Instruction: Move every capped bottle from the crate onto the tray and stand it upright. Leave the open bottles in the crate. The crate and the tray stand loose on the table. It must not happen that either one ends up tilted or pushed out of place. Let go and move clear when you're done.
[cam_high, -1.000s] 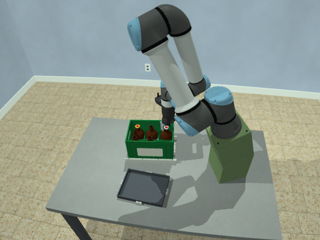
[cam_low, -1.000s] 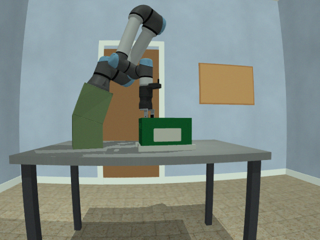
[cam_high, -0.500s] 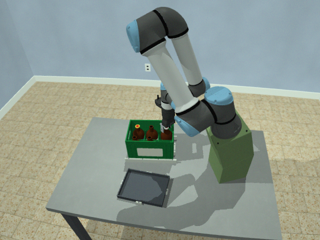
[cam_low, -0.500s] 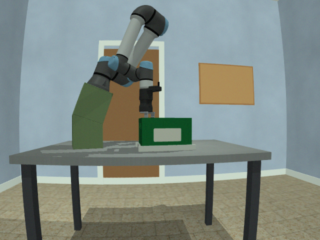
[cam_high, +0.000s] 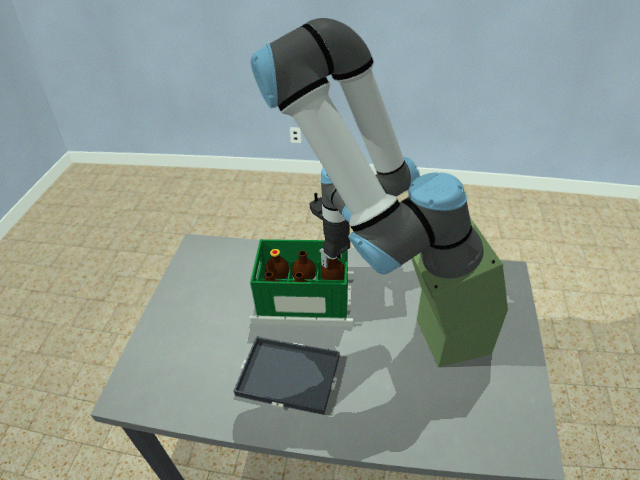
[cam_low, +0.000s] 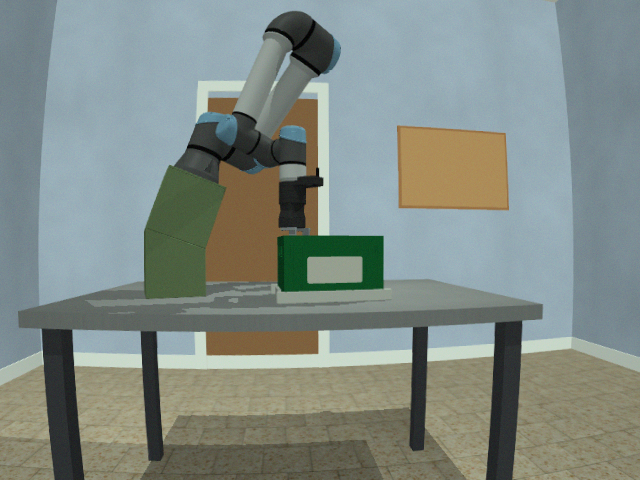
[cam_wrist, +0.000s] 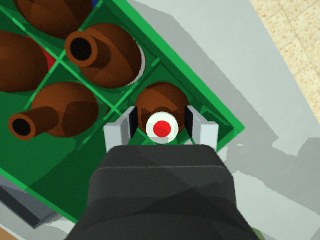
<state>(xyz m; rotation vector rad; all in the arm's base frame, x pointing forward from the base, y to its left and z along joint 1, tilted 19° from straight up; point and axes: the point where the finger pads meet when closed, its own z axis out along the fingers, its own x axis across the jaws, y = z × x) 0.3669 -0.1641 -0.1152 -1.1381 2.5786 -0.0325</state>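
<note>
A green crate stands on the table and holds several brown bottles. My gripper is open and has come down over the crate's back right cell. Its fingers stand on either side of the neck of a brown bottle with a white and red cap, without closing on it. In the top view the gripper hides that bottle's cap. A bottle with a yellow and red cap stands in the back left cell. Open bottles fill other cells. The dark tray lies empty in front of the crate.
The arm's green pedestal stands on the table to the right of the crate. A pale strip lies along the crate's front base. The crate hides the bottles in the exterior view.
</note>
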